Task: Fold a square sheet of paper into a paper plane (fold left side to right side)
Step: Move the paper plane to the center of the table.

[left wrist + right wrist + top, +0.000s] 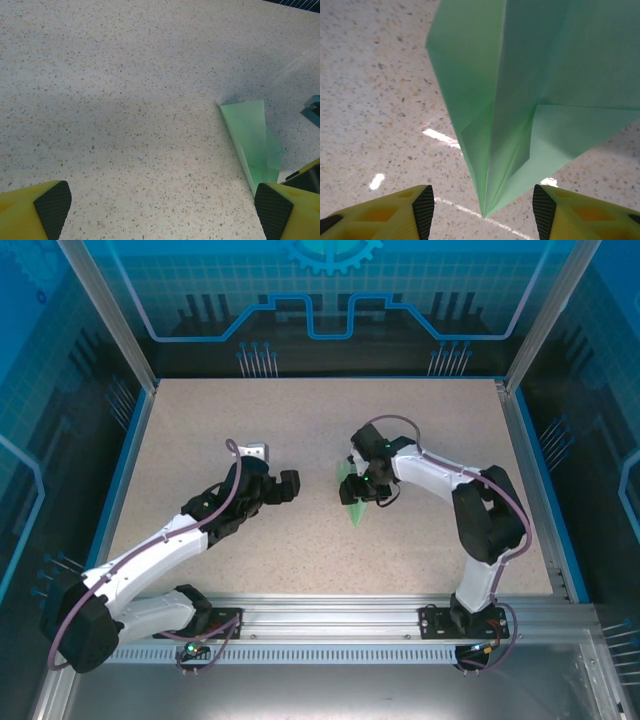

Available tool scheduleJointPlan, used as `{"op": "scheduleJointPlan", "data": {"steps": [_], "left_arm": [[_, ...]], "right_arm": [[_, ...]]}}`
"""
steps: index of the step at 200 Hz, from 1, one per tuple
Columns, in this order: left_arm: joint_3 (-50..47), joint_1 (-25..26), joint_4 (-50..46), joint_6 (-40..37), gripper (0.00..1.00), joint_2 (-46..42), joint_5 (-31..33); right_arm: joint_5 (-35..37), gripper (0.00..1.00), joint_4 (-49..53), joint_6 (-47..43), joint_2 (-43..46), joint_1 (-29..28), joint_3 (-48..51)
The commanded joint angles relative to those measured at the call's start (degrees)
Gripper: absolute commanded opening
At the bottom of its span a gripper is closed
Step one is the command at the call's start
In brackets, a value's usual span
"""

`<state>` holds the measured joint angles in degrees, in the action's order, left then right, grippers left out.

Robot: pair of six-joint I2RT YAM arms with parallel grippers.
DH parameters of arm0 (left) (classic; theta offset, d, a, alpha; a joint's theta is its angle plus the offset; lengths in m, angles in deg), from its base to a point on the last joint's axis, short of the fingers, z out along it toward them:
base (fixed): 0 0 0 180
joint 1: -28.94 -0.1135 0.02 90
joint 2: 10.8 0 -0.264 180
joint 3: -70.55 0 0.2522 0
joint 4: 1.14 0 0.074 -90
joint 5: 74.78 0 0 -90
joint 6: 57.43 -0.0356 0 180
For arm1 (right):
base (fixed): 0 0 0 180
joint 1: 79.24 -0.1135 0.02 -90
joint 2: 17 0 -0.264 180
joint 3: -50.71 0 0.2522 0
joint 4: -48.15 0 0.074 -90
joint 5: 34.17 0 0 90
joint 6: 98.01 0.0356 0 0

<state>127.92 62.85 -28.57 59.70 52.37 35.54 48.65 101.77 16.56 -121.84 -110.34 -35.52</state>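
Left arm (170, 540) reaching toward centre, left fingers (52, 202) hovering wide apart above worktop (125, 75), right arm (450, 480) bending over plane (520, 75), right fingers (424, 207) sitting parted, straddling its tip.

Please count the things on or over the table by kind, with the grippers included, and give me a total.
Paper plane, pale green: 1
Grippers: 2 (left gripper, right gripper)
Total: 3
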Motion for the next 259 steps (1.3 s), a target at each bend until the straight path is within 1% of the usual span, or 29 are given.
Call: {"op": "scheduleJointPlan", "data": {"steps": [1, 18, 37, 55, 75, 86, 98, 117, 158, 188, 208, 259], "left_arm": [[-0.8, -0.2, 1.0, 0.8, 0.99, 0.6, 0.0], [-0.8, -0.2, 1.0, 0.6, 0.99, 1.0, -0.1], [-0.7, -0.2, 1.0, 0.6, 0.98, 1.4, -0.3], [-0.6, -0.2, 1.0, 0.6, 0.99, 1.6, -0.3], [-0.7, -0.2, 1.0, 0.5, 0.99, 1.8, -0.4], [-0.6, -0.2, 0.9, 0.4, 0.99, 1.9, -0.4], [-0.7, -0.2, 0.9, 0.4, 0.98, 1.9, -0.4], [-0.7, -0.2, 1.1, 0.0, 0.98, 2.0, -0.8], [-0.7, -0.2, 1.6, -0.8, 0.99, 2.1, -2.8], [-0.7, -0.2, 1.6, -1.2, 0.99, 2.1, -3.2], [-0.6, -0.1, 1.5, -1.5, 0.98, 2.0, -3.6], [-0.4, -0.2, 0.7, -2.0, 0.98, 2.3, -3.9]], "right_arm": [[1.1, 0.58, 1.6, 0.8, -2.2, -1.0, -2.3], [1.0, 0.57, 1.5, 0.7, -3.4, -1.2, -3.0], [1.8, 0.52, 1.7, 0.6, -4.8, -1.4, -3.7], [2.8, 0.42, 1.9, 0.5, -6.2, -1.5, -4.8], [4.4, 0.34, 2.4, 0.4, -7.2, -1.6, -5.7], [5.2, 0.27, 2.9, 0.1, -7.7, -1.6, -6.3], [5.6, 0.18, 3.3, 0.1, -7.8, -1.8, -6.9], [6.9, 0.00, 4.7, 0.1, -7.7, -2.1, -8.9], [13.8, 0.00, 12.7, 2.9, -10.5, -1.9, -19.1], [17.5, 0.00, 16.1, 4.8, -16.2, -1.5, -27.2], [17.7, 0.00, 18.0, 5.8, -20.4, -1.1, -32.3], [17.4, 0.00, 21.4, 6.2, -26.8, -0.8, -39.0]]}}
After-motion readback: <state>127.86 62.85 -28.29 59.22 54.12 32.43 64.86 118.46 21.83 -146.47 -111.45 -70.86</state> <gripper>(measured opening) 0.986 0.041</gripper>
